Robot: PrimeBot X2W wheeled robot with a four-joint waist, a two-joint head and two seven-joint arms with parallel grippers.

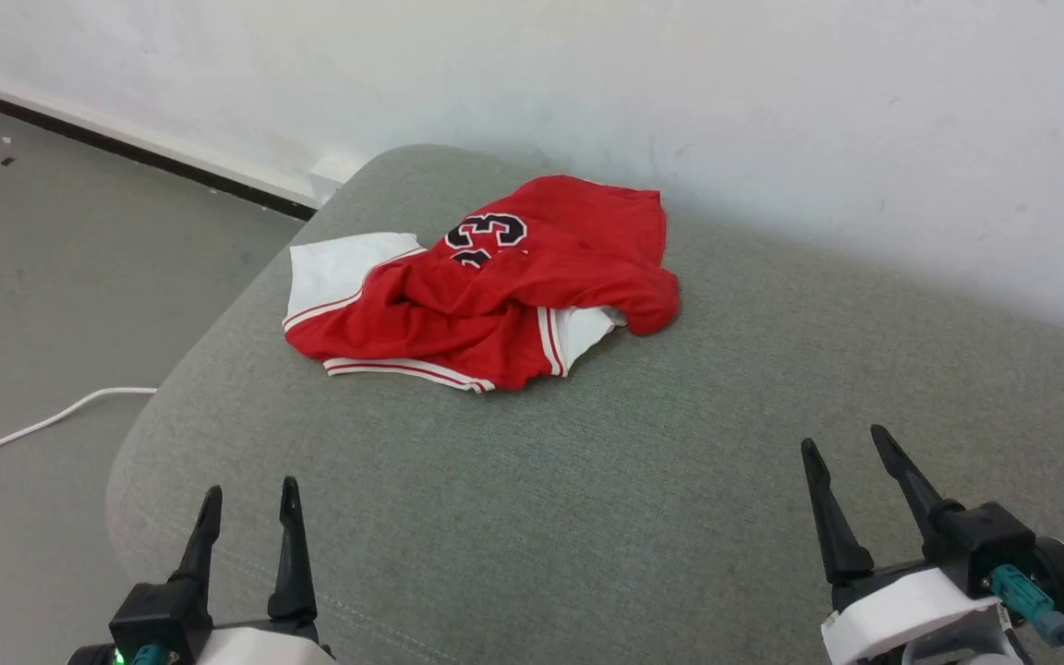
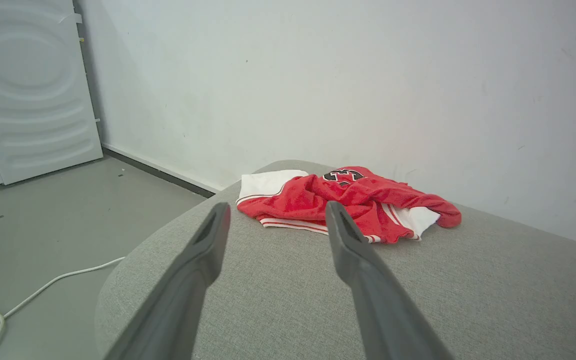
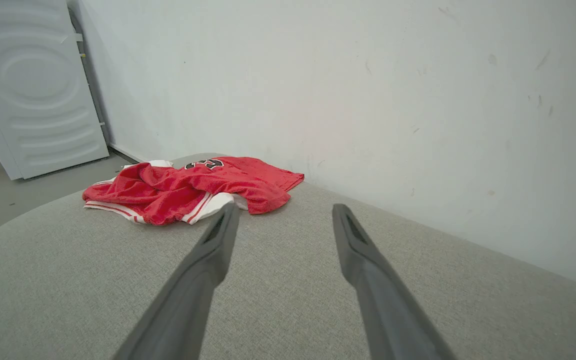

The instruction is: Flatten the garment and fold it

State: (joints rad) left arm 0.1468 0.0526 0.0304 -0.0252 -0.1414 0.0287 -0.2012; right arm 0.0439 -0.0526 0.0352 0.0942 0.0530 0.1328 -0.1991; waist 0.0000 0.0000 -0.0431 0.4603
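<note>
None of the task is showing as done. One garment (image 1: 495,296), a red jersey T-shirt with white sleeves and striped trim, is lying bunched on the far left part of the grey upholstered cushion (image 1: 587,536), close to the white wall (image 1: 772,111). Its red body is folding over itself in thick creases. One sleeve is spreading out at the back left and a second white patch is peeking out at the front right. Its black, white-outlined numerals are partly disappearing into the folds, so I cannot count them.

Both steps are waiting, by my reading: first spreading the fabric flat, then folding it.

Two grippers are hovering over the near edge of the cushion, well apart from the shirt. The left gripper (image 1: 251,487) is standing with its two dark fingers spread wide and is carrying nothing. The right gripper (image 1: 843,437) is doing the same, fingers parted and empty. Four fingers in all are pointing toward the shirt, with none touching it.

Beyond that, one white cable (image 1: 33,429) is trailing across the grey floor (image 1: 52,277) at the left, and one white appliance (image 2: 28,90) is standing in the corner.
</note>
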